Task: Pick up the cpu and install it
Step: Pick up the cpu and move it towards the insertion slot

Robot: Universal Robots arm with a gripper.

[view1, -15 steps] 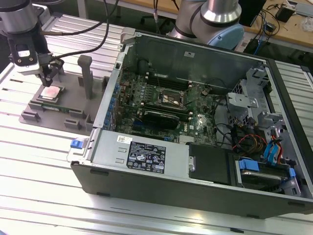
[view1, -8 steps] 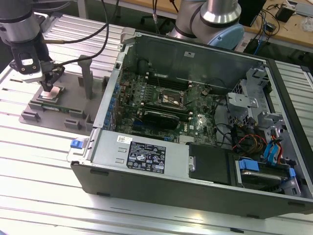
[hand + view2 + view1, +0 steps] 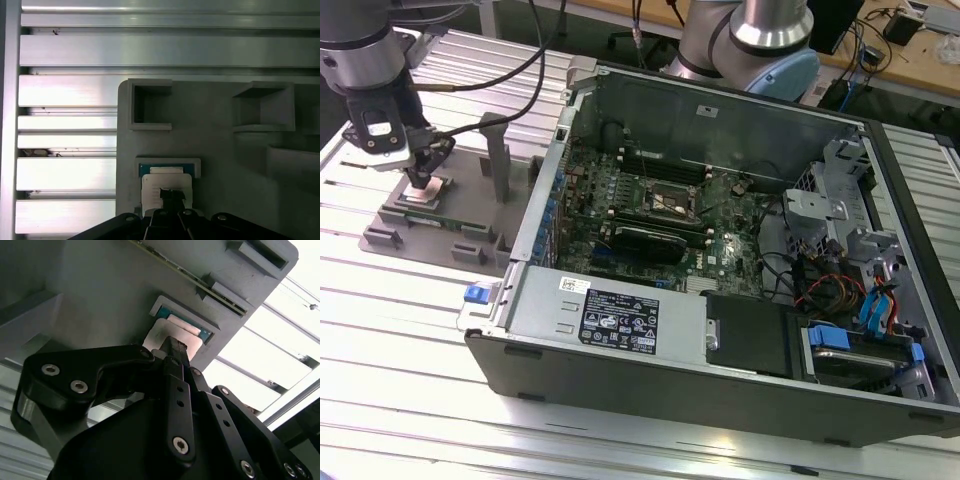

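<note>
The gripper (image 3: 420,180) stands straight over the cpu (image 3: 428,192), which lies flat in a shallow square recess of the grey fixture (image 3: 470,235) on the exterior view's left. In the second wrist view the fingertips (image 3: 172,347) are drawn narrow, close together, and meet the middle of the silvery plate rather than its edges (whether they actually have hold of it, I cannot tell). The chip is square, so no long axis matters; it sits directly beneath the tool. The motherboard socket (image 3: 675,203) lies well apart, toward the exterior view's right, inside the open computer case (image 3: 620,330). Two neighbouring pockets (image 3: 150,105) of the fixture appear to hold nothing
</note>
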